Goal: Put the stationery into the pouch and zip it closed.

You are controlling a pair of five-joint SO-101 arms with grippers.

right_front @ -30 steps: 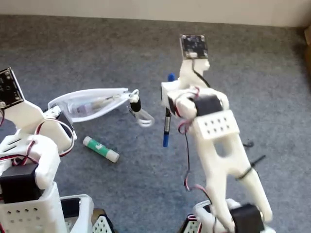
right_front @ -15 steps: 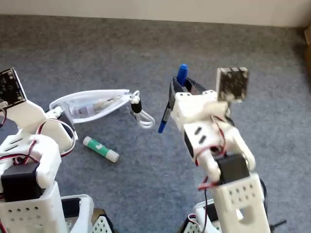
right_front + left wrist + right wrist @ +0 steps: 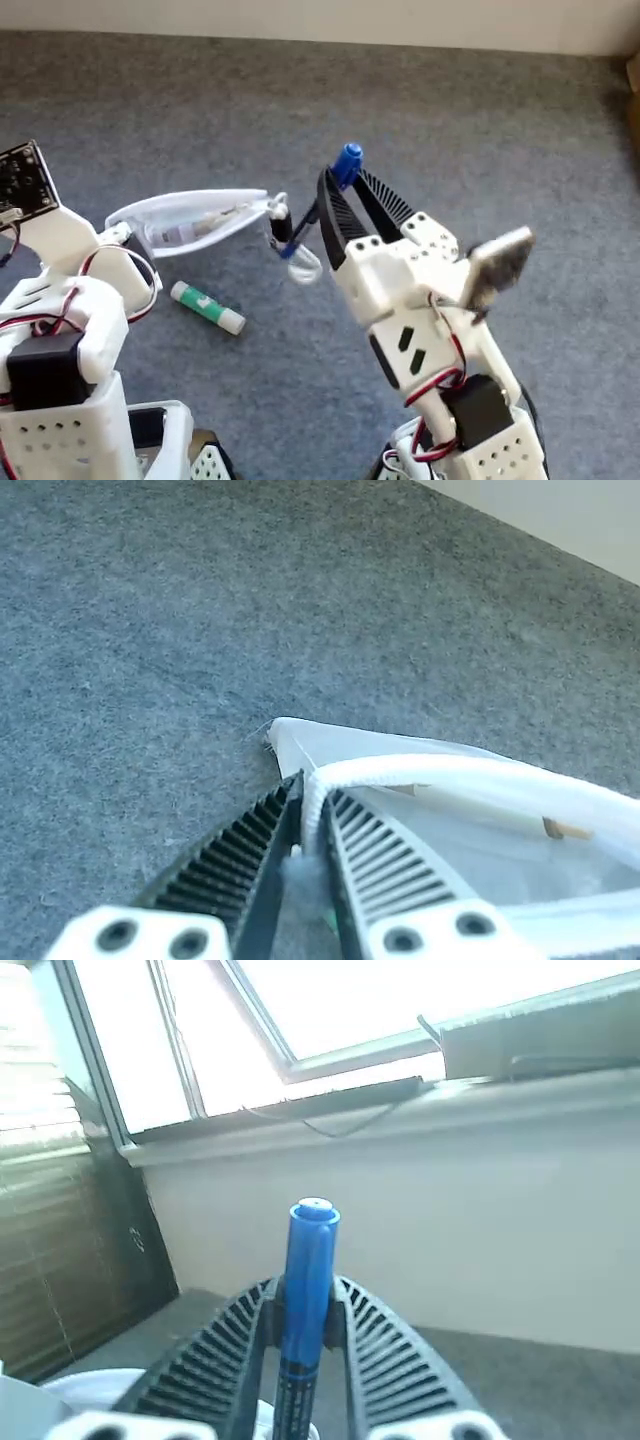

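A clear white-edged pouch (image 3: 190,220) is held open above the grey carpet, some stationery inside it. My left gripper (image 3: 305,810) is shut on the pouch's rim (image 3: 420,772) at its left end. My right gripper (image 3: 345,205) is shut on a blue pen (image 3: 347,160), held tilted above the carpet just right of the pouch's mouth, its lower tip (image 3: 290,248) by the zipper pull loop (image 3: 300,262). In the right wrist view the blue pen (image 3: 308,1280) stands between the fingers (image 3: 210,1355). A green and white glue stick (image 3: 206,306) lies on the carpet below the pouch.
Grey carpet (image 3: 500,130) covers the whole work area. A pale wall (image 3: 480,1220) and a window (image 3: 330,1010) stand behind. The arm bases (image 3: 60,420) sit at the near edge.
My right arm has swung round and tilted, bringing the blue pen from pointing front to back to slanting toward the pouch's mouth. The left arm and pouch have barely moved.
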